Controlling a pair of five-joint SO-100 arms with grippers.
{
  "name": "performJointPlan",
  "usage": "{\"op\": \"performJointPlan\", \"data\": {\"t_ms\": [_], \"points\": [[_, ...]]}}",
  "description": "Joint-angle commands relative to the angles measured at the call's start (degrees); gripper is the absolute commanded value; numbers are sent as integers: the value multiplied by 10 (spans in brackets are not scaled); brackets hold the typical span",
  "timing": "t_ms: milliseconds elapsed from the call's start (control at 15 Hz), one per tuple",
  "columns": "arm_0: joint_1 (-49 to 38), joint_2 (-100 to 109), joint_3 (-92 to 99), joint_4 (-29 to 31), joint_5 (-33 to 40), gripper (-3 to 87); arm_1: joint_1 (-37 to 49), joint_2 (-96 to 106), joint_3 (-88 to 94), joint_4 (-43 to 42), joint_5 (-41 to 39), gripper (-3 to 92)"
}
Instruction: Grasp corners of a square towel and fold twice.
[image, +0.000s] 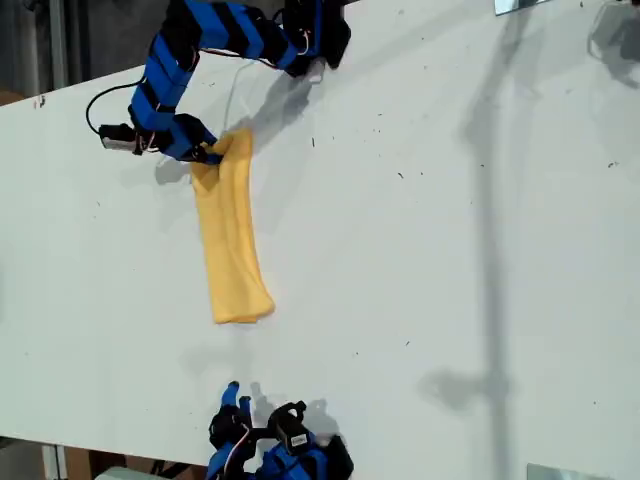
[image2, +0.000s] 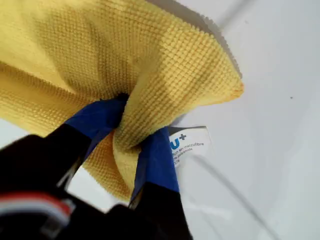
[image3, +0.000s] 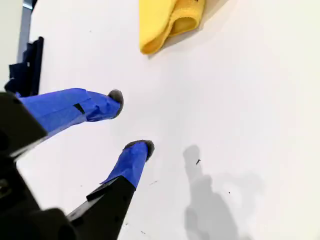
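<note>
On the tabletop (image: 450, 250): the towel (image: 235, 245) is laid as a long narrow folded strip, toward the exterior view's left.
First hand (image2: 135, 127): clamped on bunched cloth at the strip's far end; a white label (image2: 187, 142) is seen beside it.
Second hand (image3: 132, 122): fingers held apart, empty, near the strip's other end, not touching.

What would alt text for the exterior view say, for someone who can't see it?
A blue gripper pinches the far end of a yellow towel, which lies folded into a long strip on a white table. A second blue gripper hovers open and empty by the near edge.
</note>
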Motion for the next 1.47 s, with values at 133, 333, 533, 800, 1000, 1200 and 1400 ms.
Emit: {"op": "performJointPlan", "data": {"t_ms": [133, 333, 533, 800, 1000, 1200, 1400], "points": [[50, 172, 82, 47, -55, 124, 134, 223, 258, -98, 40, -1], [54, 258, 169, 43, -71, 123, 105, 347, 278, -80, 60, -1], [61, 289, 218, 37, -75, 121, -44, 374, 112, -14, 96, -1], [65, 292, 254, 28, -95, 120, -156, 248, -140, -32, 85, -1], [68, 292, 256, 27, -94, 117, -211, 149, -206, -134, 67, -1], [69, 292, 258, 27, -96, 117, -251, 37, -251, -209, 46, -1], [69, 292, 258, 27, -98, 116, -282, -101, -386, -209, 42, -1]]}}
